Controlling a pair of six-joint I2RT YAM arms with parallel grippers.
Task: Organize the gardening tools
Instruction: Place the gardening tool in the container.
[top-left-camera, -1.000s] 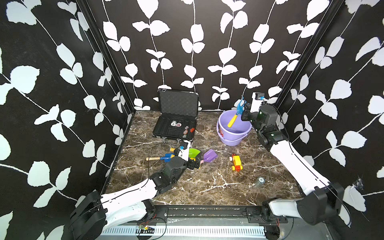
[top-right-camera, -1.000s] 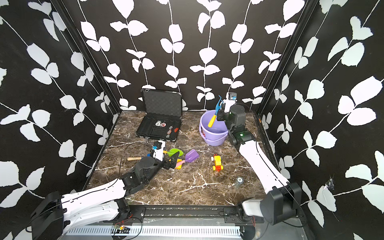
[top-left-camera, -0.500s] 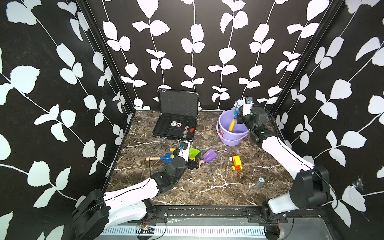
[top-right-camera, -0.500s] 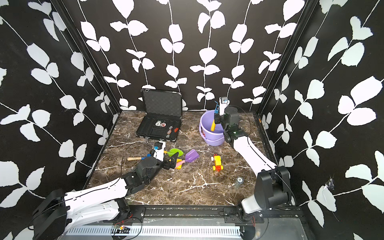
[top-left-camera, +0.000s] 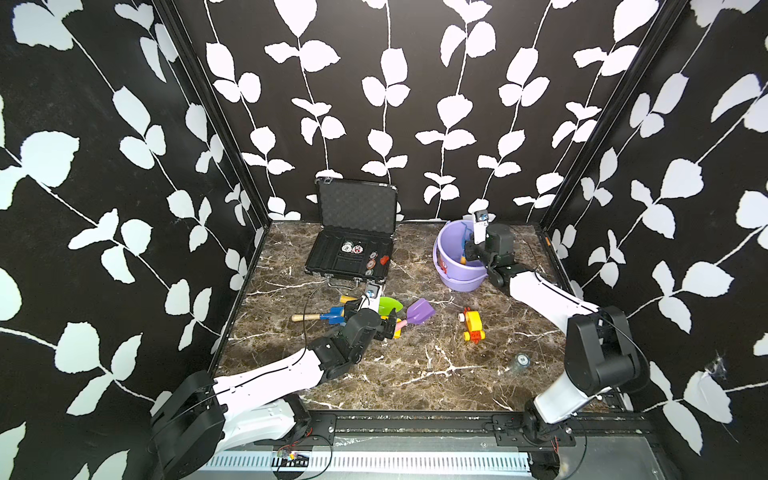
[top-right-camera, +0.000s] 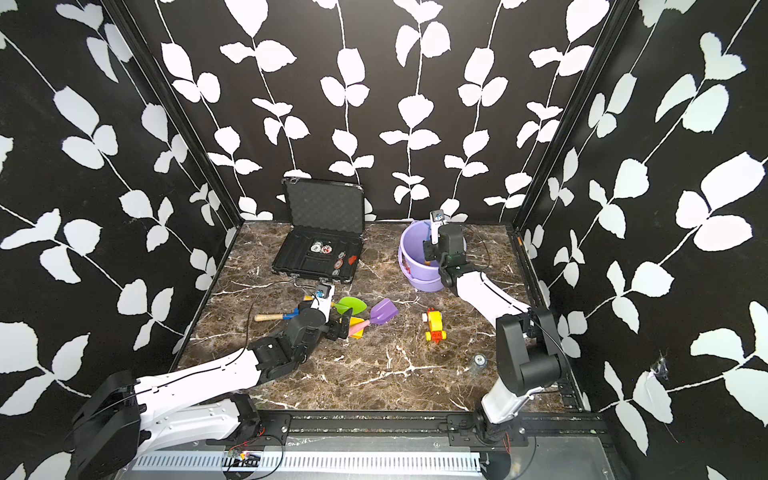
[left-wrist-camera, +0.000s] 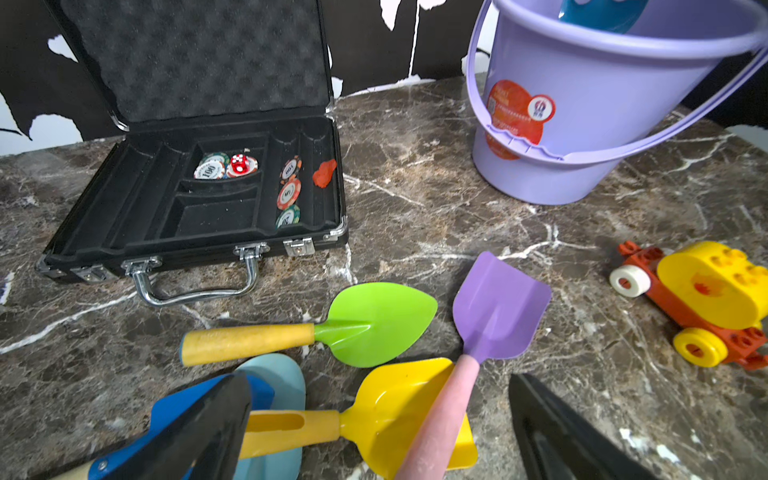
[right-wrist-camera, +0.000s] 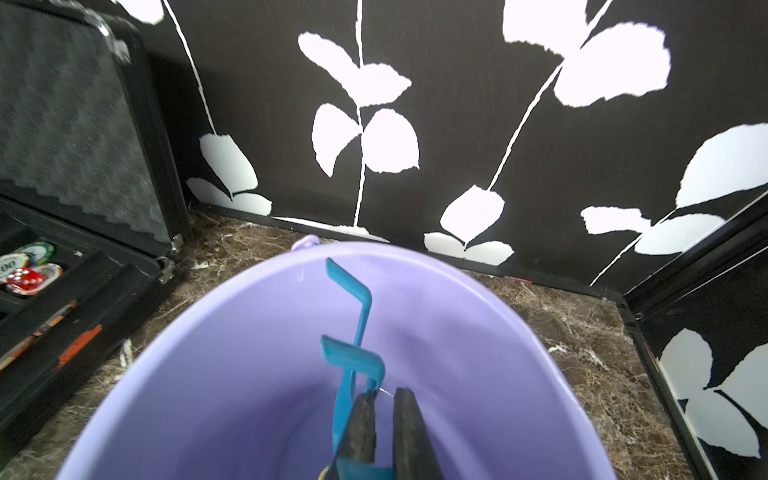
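Several toy gardening tools lie together mid-table: a green shovel (left-wrist-camera: 374, 324), a purple shovel (left-wrist-camera: 498, 307) with a pink handle, a yellow shovel (left-wrist-camera: 399, 407), a light-blue shovel (left-wrist-camera: 286, 374) and a blue shovel (left-wrist-camera: 166, 419). My left gripper (left-wrist-camera: 378, 378) hovers open over the yellow shovel and the pink handle, touching neither; in a top view this gripper (top-left-camera: 388, 326) is low beside the pile. My right gripper (right-wrist-camera: 384, 392) is down inside the purple bucket (right-wrist-camera: 232, 374), shut on the blue fork (right-wrist-camera: 353, 324), whose prongs point up past the rim.
An open black case (top-left-camera: 349, 257) with chips and a red die stands at the back left. The bucket (top-left-camera: 451, 266) stands back right, close to the wall. A yellow-and-red toy vehicle (top-left-camera: 473, 324) sits right of the pile. A small round object (top-left-camera: 521, 360) lies front right.
My right arm has lowered the blue fork from above the bucket's rim down into the bucket. The left arm has barely moved.
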